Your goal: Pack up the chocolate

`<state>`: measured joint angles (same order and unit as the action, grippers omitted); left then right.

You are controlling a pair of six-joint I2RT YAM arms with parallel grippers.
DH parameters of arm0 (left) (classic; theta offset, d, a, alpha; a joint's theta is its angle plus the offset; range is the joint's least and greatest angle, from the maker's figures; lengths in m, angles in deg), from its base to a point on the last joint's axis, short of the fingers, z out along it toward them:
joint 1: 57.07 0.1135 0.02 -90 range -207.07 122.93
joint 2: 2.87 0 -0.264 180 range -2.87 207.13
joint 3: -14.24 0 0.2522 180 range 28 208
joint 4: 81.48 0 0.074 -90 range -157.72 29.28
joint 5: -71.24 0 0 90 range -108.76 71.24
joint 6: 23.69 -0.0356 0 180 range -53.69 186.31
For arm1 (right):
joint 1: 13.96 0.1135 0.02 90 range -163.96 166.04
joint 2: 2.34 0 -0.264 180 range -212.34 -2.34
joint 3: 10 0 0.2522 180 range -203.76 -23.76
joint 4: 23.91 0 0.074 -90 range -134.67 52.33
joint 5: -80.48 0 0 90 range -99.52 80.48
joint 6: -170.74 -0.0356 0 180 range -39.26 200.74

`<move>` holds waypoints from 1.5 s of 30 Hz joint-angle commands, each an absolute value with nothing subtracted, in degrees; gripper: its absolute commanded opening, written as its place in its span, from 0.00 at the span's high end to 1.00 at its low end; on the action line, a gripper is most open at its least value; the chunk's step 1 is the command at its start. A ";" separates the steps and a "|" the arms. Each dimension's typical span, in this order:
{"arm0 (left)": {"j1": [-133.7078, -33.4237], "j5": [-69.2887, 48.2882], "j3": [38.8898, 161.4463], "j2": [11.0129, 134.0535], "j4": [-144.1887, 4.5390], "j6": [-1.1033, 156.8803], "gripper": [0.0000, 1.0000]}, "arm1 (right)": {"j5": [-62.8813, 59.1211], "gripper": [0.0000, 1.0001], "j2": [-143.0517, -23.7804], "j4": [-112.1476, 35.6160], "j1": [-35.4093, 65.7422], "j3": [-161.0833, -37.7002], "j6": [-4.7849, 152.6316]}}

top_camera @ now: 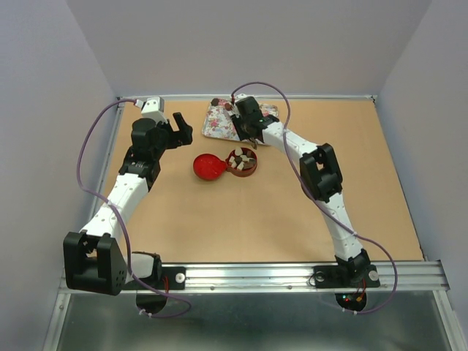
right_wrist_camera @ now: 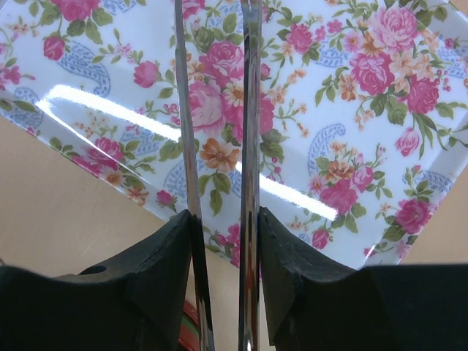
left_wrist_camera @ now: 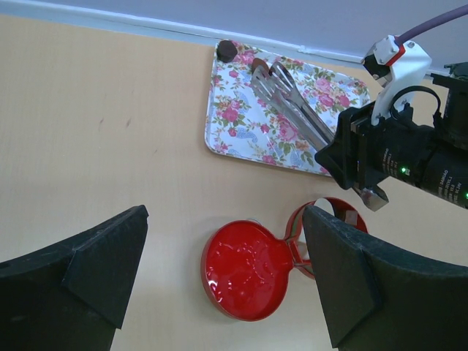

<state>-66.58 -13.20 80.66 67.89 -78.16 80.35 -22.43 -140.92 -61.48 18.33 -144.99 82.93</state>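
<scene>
Your right gripper (right_wrist_camera: 223,241) is closed narrow on the two arms of the metal tongs (right_wrist_camera: 250,131), which run forward over the flowered tray (right_wrist_camera: 351,110). Your left gripper (left_wrist_camera: 224,219) stands wide open with nothing in it, high up to the left of the red lid (left_wrist_camera: 245,267).

Most of the chocolate (top_camera: 241,158) lies inside the round red tin (top_camera: 252,170). The lid lies flat, touching the tin's left side. One dark piece (left_wrist_camera: 227,50) sits at the tray's far left corner; you cannot tell whether it is on the rim or just off it.

The tray lies close to the table (top_camera: 256,219) back edge, its long side slightly skewed to that edge. Only a narrow strip separates the tray's near edge from the tin, and the right gripper hangs over it. Wide bare board lies nearer the bases and to the right.
</scene>
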 commanded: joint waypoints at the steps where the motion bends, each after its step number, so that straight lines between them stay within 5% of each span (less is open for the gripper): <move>1: -66.47 -12.43 83.46 67.61 -80.73 80.37 0.01 | -24.28 0.55 -141.82 -58.59 17.77 -149.18 83.64; 20: -66.47 -12.43 83.46 68.14 -80.99 80.28 0.01 | -19.81 0.56 -147.79 -58.68 16.89 -155.86 83.73; 29: -66.47 -12.70 83.46 68.67 -81.08 80.20 0.01 | -20.24 0.72 -148.50 -58.68 16.89 -155.69 83.90; 45: -66.47 -12.43 83.28 67.44 -80.91 80.28 0.01 | -17.87 0.77 -123.82 -57.62 16.98 -135.93 84.34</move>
<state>-66.58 -12.94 80.66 68.70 -78.59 80.35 -19.65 -134.91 -61.33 17.11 -139.46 83.96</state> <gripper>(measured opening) 0.985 0.345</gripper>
